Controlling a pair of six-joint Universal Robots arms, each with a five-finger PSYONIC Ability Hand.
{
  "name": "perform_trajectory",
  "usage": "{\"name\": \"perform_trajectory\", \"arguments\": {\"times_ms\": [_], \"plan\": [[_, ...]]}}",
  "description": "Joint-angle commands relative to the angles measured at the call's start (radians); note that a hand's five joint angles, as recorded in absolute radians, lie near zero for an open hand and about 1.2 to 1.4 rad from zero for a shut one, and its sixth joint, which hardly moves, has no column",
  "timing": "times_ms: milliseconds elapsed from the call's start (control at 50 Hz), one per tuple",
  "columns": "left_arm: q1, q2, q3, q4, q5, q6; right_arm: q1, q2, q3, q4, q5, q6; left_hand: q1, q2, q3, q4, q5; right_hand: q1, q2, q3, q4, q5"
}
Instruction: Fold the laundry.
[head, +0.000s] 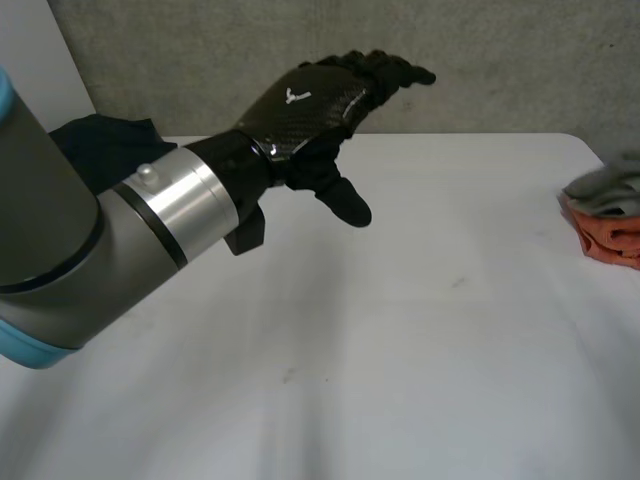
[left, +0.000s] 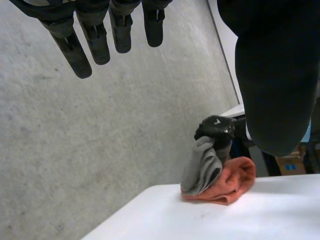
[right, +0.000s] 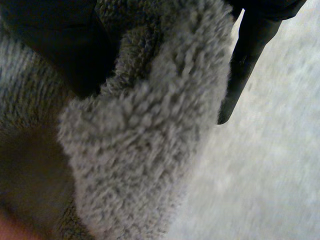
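My left hand (head: 300, 110) hovers open above the white table (head: 400, 350), about midway across, with straight fingers (left: 80, 45) and nothing in it. A grey fluffy cloth (head: 610, 185) lies on top of an orange cloth (head: 612, 238) at the table's right edge. In the left wrist view my right hand (left: 216, 131) grips the top of the grey cloth (left: 200, 167), which hangs down over the orange cloth (left: 235, 180). In the right wrist view the right hand (right: 55, 45) is curled round a bunch of the grey cloth (right: 145, 150).
A dark cloth (head: 105, 145) lies at the table's far left corner, behind my left arm. A grey wall stands right behind the table's far edge. Cardboard boxes (left: 290, 162) stand on the floor beyond the right end of the table.
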Motion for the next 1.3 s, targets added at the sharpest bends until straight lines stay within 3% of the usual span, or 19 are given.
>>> {"name": "perform_trajectory", "arguments": {"times_ms": [20, 40, 80, 100, 260, 400, 480, 500, 600, 660, 700, 820, 860, 920, 940, 1040, 1140, 1300], "plan": [[-0.014, -0.026, -0.005, -0.001, 0.0, 0.005, -0.101, 0.124, 0.001, -0.004, -0.13, -0.092, 0.019, 0.002, -0.003, 0.006, -0.012, 0.358, 0.242, 0.231, 0.201, 0.287], [-0.014, -0.026, -0.005, -0.001, 0.0, 0.005, -0.101, 0.118, 0.008, 0.0, -0.138, -0.108, 0.019, 0.002, -0.003, 0.006, -0.012, 0.24, 0.124, 0.113, 0.082, 0.169], [-0.015, -0.024, -0.003, -0.001, -0.002, 0.007, -0.102, 0.104, 0.03, 0.016, -0.141, -0.128, 0.019, 0.002, -0.003, 0.006, -0.012, -0.602, -0.718, -0.729, -0.76, -0.673], [-0.015, -0.023, -0.002, -0.001, 0.0, 0.007, -0.105, 0.078, 0.053, 0.042, -0.127, -0.132, 0.019, 0.002, -0.003, 0.006, -0.012, -0.864, -0.98, -0.99, -1.021, -0.934], [-0.017, -0.009, 0.003, -0.004, -0.002, 0.004, -0.145, -0.194, 0.163, 0.27, -0.104, -0.068, 0.016, -0.001, -0.006, 0.003, -0.015, -0.864, -0.98, -0.99, -1.021, -0.934], [-0.022, 0.017, -0.006, -0.007, -0.002, -0.001, -0.234, -0.344, 0.219, 0.384, -0.075, -0.057, 0.013, -0.003, -0.009, 0.0, -0.018, -0.864, -0.98, -0.99, -1.021, -0.934], [-0.023, 0.017, -0.017, -0.01, 0.0, -0.004, -0.303, -0.385, 0.177, 0.502, 0.066, -0.062, 0.013, -0.003, -0.009, 0.0, -0.018, -0.864, -0.98, -0.99, -1.021, -0.934], [-0.025, 0.017, -0.02, -0.01, 0.001, -0.004, -0.328, -0.394, 0.133, 0.54, 0.162, -0.069, 0.013, -0.003, -0.009, 0.0, -0.018, -0.864, -0.98, -0.99, -1.021, -0.934], [-0.034, 0.028, -0.008, -0.004, 0.0, -0.005, -0.343, -0.39, -0.06, 0.577, 0.418, -0.204, 0.016, -0.001, -0.006, 0.003, -0.015, -0.864, -0.98, -0.99, -1.021, -0.934], [-0.037, 0.046, 0.029, 0.002, -0.011, -0.007, -0.323, -0.388, -0.109, 0.556, 0.462, -0.241, 0.019, 0.002, -0.003, 0.006, -0.012, -0.864, -0.98, -0.99, -1.021, -0.934], [-0.034, 0.06, 0.057, 0.006, -0.037, -0.012, -0.262, -0.394, -0.146, 0.515, 0.457, -0.222, 0.034, 0.017, 0.012, 0.021, 0.003, -0.864, -0.98, -0.99, -1.021, -0.934], [0.001, 0.094, 0.196, 0.006, -0.296, -0.015, -0.032, -0.521, -0.107, 0.297, 0.428, -0.042, 0.043, 0.026, 0.021, 0.029, 0.012, -0.864, -0.98, -0.99, -1.021, -0.934], [0.071, 0.095, 0.227, -0.001, -0.36, -0.006, 0.023, -0.567, -0.064, 0.248, 0.404, -0.005, 0.034, 0.017, 0.012, 0.021, 0.003, -0.864, -0.98, -0.99, -1.021, -0.934], [0.182, 0.092, 0.224, -0.004, -0.362, 0.036, 0.149, -0.626, 0.048, 0.151, 0.324, 0.027, 0.022, 0.005, 0.0, 0.009, -0.009, -0.864, -0.98, -0.99, -1.021, -0.934], [0.254, 0.085, 0.219, -0.004, -0.367, 0.089, 0.18, -0.635, 0.079, 0.128, 0.301, 0.03, 0.019, 0.002, -0.003, 0.006, -0.012, -0.864, -0.98, -0.99, -1.021, -0.934], [0.4, -0.035, 0.209, 0.006, -0.385, 0.295, 0.391, -0.646, 0.244, 0.037, 0.212, 0.015, 0.016, -0.001, -0.006, 0.003, -0.015, -0.864, -0.98, -0.99, -1.021, -0.934], [0.477, -0.237, 0.238, 0.031, -0.388, 0.474, 0.545, -0.623, 0.407, 0.024, 0.203, -0.039, 0.01, -0.006, -0.012, -0.003, -0.021, -0.864, -0.98, -0.99, -1.021, -0.934], [0.56, -0.598, 0.323, 0.223, -0.387, 0.626, 0.568, -0.549, 0.594, 0.025, 0.203, -0.111, 0.019, 0.002, -0.003, 0.006, -0.012, -0.864, -0.98, -0.99, -1.021, -0.934]]}}
